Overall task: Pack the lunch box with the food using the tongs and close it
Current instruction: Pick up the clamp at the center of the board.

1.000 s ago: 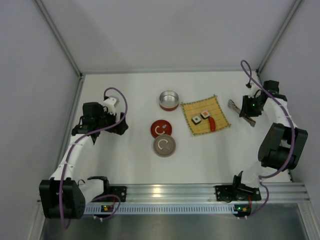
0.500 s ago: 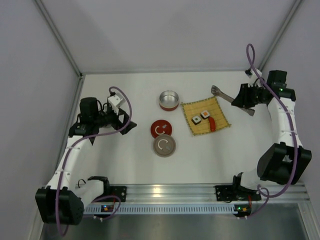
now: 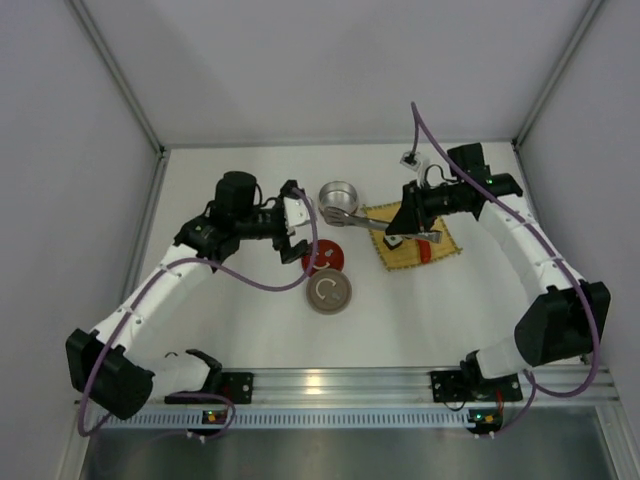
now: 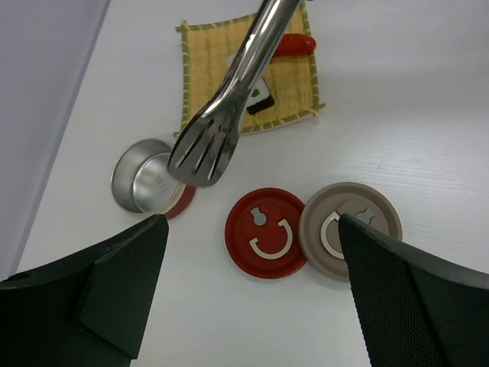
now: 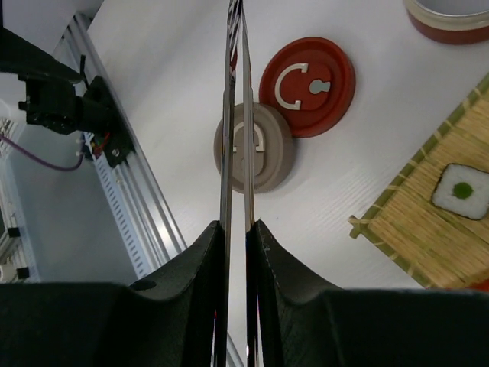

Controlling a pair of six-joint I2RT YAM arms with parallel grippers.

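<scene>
My right gripper (image 3: 398, 232) (image 5: 237, 225) is shut on the silver tongs (image 3: 355, 219) (image 5: 236, 115). It holds them above the table, with their slotted tips (image 4: 202, 149) near the open round tin of the lunch box (image 3: 338, 200) (image 4: 145, 183). On the yellow mat (image 3: 445, 238) lie a red sausage piece (image 4: 294, 43) and a sushi roll (image 5: 461, 190); the tongs partly hide another roll (image 4: 263, 98). My left gripper (image 3: 298, 232) (image 4: 250, 229) is open and empty, above the red lid (image 3: 323, 257) (image 4: 265, 233).
A tan lid (image 3: 328, 292) (image 4: 350, 228) lies touching the red lid on its near side. The metal rail (image 3: 400, 385) runs along the table's near edge. Grey walls close off the left, back and right.
Both arms swung in toward the centre. The right gripper carried the tongs from the far right over the mat toward the tin. The left gripper moved right, toward the lids.
</scene>
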